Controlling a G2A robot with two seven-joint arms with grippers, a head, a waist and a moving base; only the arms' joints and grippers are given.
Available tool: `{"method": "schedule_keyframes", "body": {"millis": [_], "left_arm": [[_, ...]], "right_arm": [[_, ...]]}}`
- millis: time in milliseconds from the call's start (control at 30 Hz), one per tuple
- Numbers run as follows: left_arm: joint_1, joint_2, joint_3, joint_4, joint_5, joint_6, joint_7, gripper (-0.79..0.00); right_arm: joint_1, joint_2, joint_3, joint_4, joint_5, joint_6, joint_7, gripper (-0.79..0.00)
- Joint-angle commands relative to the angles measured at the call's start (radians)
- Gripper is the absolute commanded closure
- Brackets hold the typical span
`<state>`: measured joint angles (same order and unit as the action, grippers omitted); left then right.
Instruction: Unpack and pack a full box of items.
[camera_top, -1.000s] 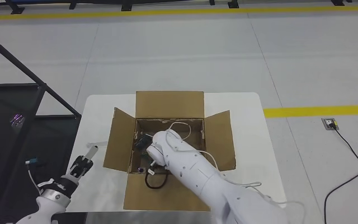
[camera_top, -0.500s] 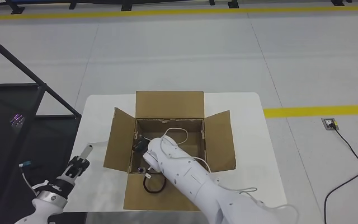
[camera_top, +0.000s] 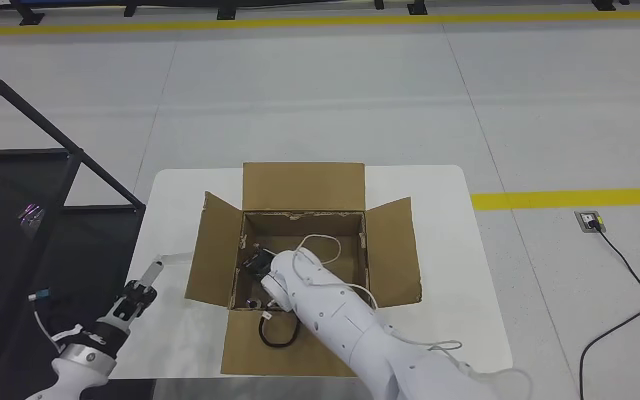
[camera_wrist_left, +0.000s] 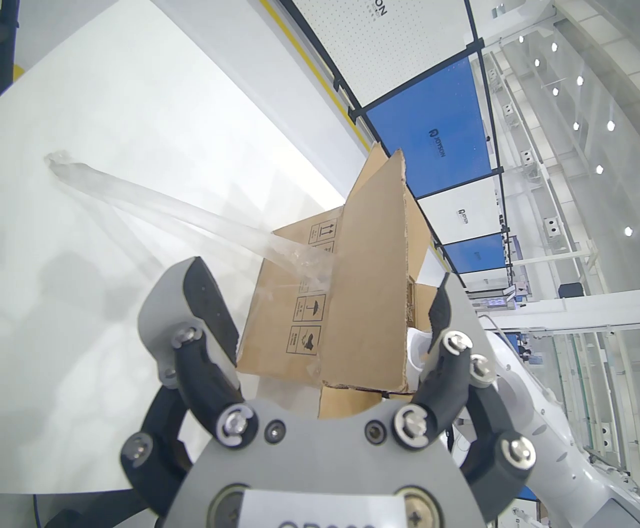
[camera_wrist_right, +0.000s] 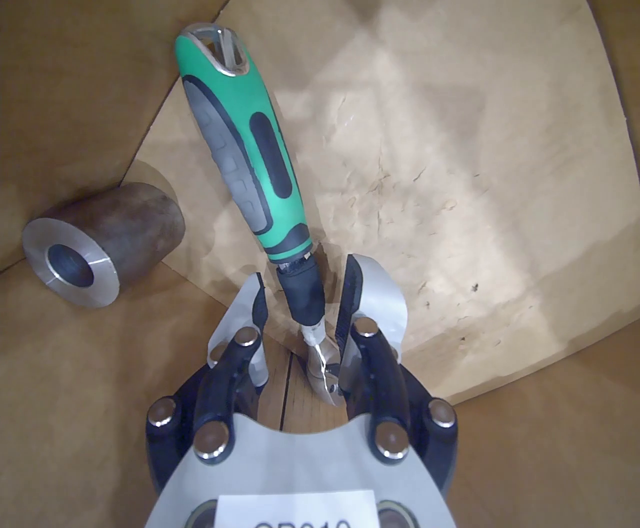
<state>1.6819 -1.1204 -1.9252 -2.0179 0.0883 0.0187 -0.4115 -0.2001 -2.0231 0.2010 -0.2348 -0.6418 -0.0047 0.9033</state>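
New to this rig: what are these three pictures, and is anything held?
This is a two-armed robot at a white table with an open cardboard box. The wide picture looks down from above the arms; the other two come from a camera on each wrist. The right gripper is inside the box, closing, fingers either side of a green-handled tool; a metal cylinder lies nearby. The left gripper, open and empty, is over the table near a clear plastic strip. Nothing is gripped.

**Arm covering part of the box**

From above, the right arm (camera_top: 335, 305) is hiding part of the box (camera_top: 300, 185) inside. The metal end of the green-handled tool (camera_wrist_right: 240, 145) is lying partly behind the fingers (camera_wrist_right: 372, 300) of the right gripper (camera_wrist_right: 304, 285).
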Motion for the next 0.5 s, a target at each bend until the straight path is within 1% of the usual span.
{"method": "schedule_keyframes", "body": {"millis": [0, 33, 100, 167, 233, 267, 467], "left_arm": [[0.003, 0.0, -0.003, -0.002, 0.002, -0.001, -0.001, -0.785], [0.004, 0.0, -0.004, -0.002, 0.003, -0.002, -0.001, -0.785], [0.007, 0.0, -0.007, -0.003, 0.001, -0.004, -0.001, -0.785], [0.01, 0.0, -0.011, -0.004, -0.001, -0.006, -0.003, -0.785], [0.013, -0.001, -0.016, -0.005, -0.004, -0.009, -0.005, -0.785], [0.015, -0.001, -0.018, -0.005, -0.006, -0.011, -0.004, -0.785], [0.022, -0.001, -0.023, -0.008, -0.008, -0.018, -0.005, -0.785]], "right_arm": [[-0.003, 0.0, -0.002, -0.001, -0.001, 0.01, -0.003, -0.317], [-0.004, -0.001, -0.003, 0.0, -0.001, 0.016, -0.001, -0.299], [-0.005, -0.001, -0.004, -0.002, -0.003, 0.024, -0.002, -0.286], [-0.005, -0.001, -0.004, -0.002, -0.004, 0.028, 0.0, -0.24], [-0.006, -0.001, -0.004, -0.002, -0.005, 0.033, 0.0, -0.074], [-0.005, -0.001, -0.004, -0.002, -0.005, 0.036, -0.002, -0.006], [0.005, 0.0, 0.001, -0.003, -0.007, 0.04, -0.007, 0.0]]}}
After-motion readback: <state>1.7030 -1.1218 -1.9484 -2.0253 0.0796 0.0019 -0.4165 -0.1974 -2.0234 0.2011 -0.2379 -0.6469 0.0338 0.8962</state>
